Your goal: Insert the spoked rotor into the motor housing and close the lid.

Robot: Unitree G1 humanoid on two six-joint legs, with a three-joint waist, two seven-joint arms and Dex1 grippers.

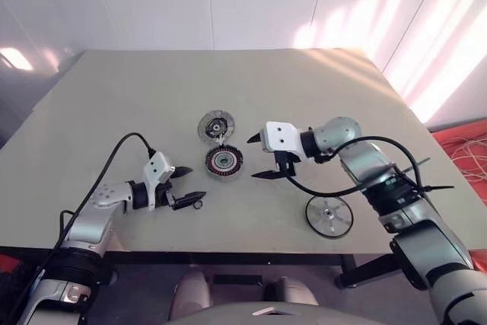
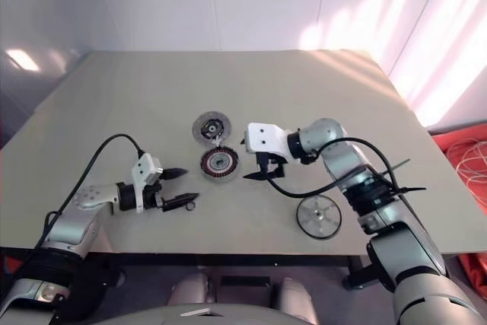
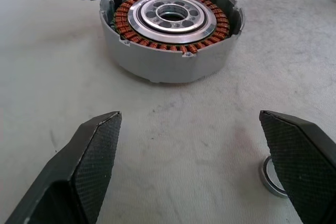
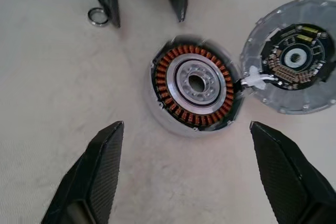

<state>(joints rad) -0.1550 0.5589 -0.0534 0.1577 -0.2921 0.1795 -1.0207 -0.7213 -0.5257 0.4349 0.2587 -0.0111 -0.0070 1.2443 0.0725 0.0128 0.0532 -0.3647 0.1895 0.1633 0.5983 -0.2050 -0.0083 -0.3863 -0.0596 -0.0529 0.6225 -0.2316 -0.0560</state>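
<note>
The motor housing, a shallow round cup with coppery windings around a silver centre, sits at the middle of the table. Its lid, a grey disc, lies swung open just behind it, hinged at the cup's edge. The spoked rotor, black-rimmed, lies flat near the front edge on the right. My left gripper is open just left of the housing, apart from it and empty. My right gripper is open just right of the housing, its fingers spread wide and holding nothing.
A tiny ring lies on the table beside my left gripper's front finger. A black cable loops from my right forearm down over the table beside the rotor. The table's front edge is close below the rotor.
</note>
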